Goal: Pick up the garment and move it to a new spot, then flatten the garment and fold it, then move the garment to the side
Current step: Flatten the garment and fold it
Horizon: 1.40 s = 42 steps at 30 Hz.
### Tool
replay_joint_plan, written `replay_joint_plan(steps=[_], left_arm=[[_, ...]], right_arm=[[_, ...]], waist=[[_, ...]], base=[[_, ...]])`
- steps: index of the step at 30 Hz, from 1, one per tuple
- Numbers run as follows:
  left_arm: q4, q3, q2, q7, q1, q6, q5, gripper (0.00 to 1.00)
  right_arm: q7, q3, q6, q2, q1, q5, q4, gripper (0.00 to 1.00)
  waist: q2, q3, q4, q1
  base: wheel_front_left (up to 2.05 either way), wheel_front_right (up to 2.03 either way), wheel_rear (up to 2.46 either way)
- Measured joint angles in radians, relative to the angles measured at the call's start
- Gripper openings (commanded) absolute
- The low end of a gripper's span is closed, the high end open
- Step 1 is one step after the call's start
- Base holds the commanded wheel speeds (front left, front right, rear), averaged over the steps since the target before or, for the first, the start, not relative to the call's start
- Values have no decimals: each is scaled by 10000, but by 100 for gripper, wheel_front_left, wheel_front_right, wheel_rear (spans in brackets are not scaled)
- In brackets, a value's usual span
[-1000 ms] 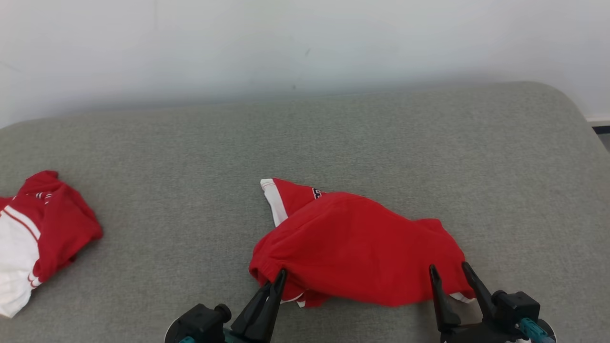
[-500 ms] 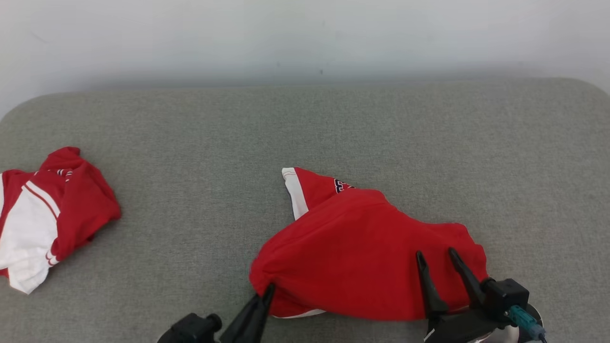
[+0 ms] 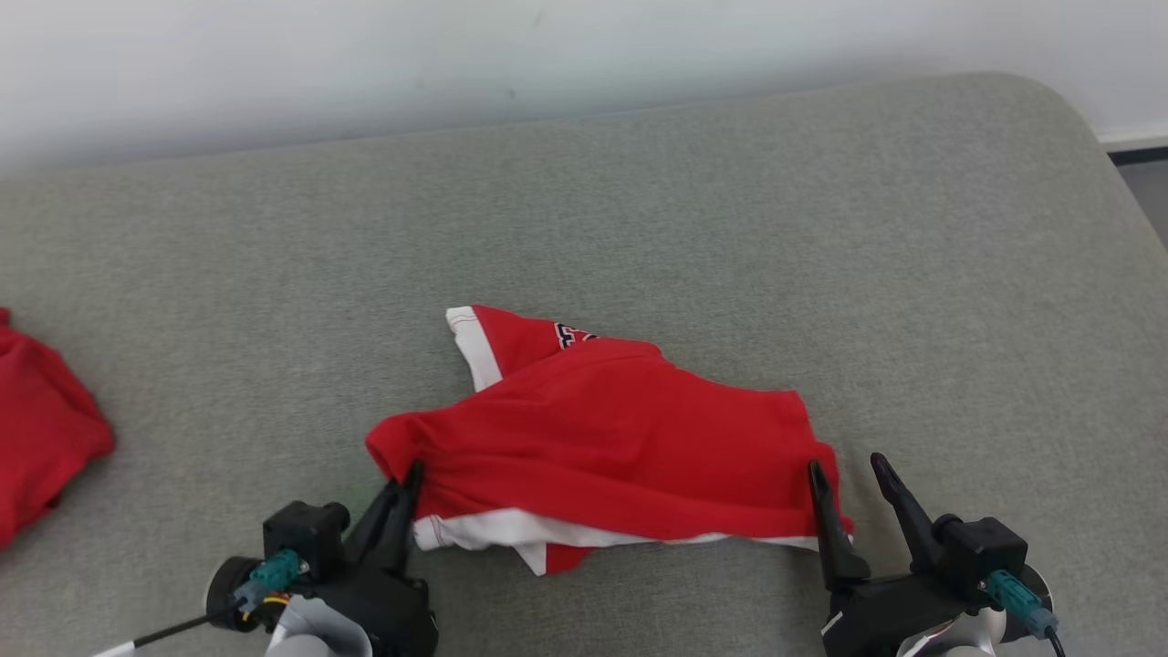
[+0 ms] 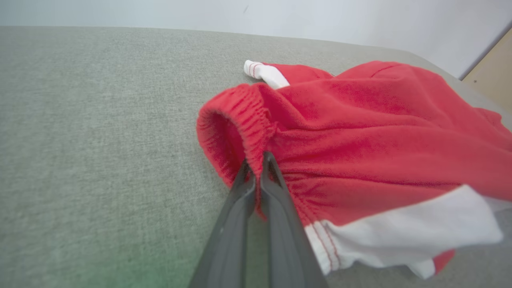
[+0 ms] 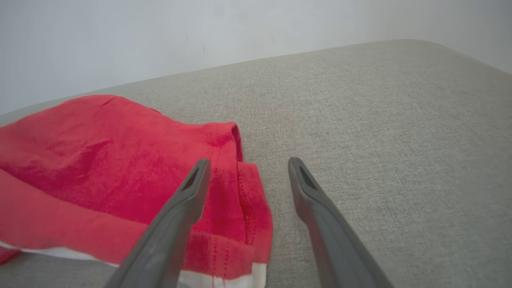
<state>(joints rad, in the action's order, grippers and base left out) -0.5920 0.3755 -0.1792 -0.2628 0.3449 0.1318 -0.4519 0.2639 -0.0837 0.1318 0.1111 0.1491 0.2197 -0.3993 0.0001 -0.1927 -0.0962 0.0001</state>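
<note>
Garment (image 3: 602, 438) stretched wider, left pincer (image 4: 256, 159) pinching waistband (image 4: 250, 114)

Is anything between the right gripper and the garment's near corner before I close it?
Nothing visible. The right gripper is open right at the garment hem corner, one finger over the red cloth, the other over bare cushion. The left gripper is shut on the waistband.

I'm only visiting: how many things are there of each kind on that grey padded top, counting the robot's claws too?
Garments: 2, the red-and-white garment in the middle and the second red garment at the left edge.
Grippers: 2, the left gripper and the right gripper.
Padded tops: 1, the grey surface.
Total: 5.
</note>
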Motion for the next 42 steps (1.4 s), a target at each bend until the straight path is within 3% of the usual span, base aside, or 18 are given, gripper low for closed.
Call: replay_joint_plan(steps=[7,8,9,10,11,30,42], left_arm=[[-506,-970,228,0,320,-178,901,1],[-506,-1083,265,0,322,-178,991,19],[-491,-1191,297,0,322,-176,1097,50],[-447,-1287,337,0,320,-174,1185,90],[-420,-1367,378,0,312,-173,1266,100],[1216,-3392,1127,0,-1991,-86,2383,100],[1461,-3229,1277,0,-2471,-69,2585,100]], right_arm=[[2,-19,0,6,-83,12,125,100],[2,-40,0,-12,-98,12,148,100],[2,-81,0,-27,-104,15,176,100],[2,-115,0,-33,-109,35,215,100],[2,-142,0,-33,-113,65,240,100],[2,-556,0,-13,-943,247,445,100],[2,-788,0,46,-1170,426,-215,100]], waist=[[1,-160,-367,0],[0,-142,-364,1],[0,-121,-345,0],[0,-98,-312,0],[0,-76,-279,0],[0,868,-24,-2],[0,939,201,-2]], base=[[0,0,0],[0,0,0],[0,0,0],[0,0,0],[0,0,0],[0,0,0],[0,0,0]])
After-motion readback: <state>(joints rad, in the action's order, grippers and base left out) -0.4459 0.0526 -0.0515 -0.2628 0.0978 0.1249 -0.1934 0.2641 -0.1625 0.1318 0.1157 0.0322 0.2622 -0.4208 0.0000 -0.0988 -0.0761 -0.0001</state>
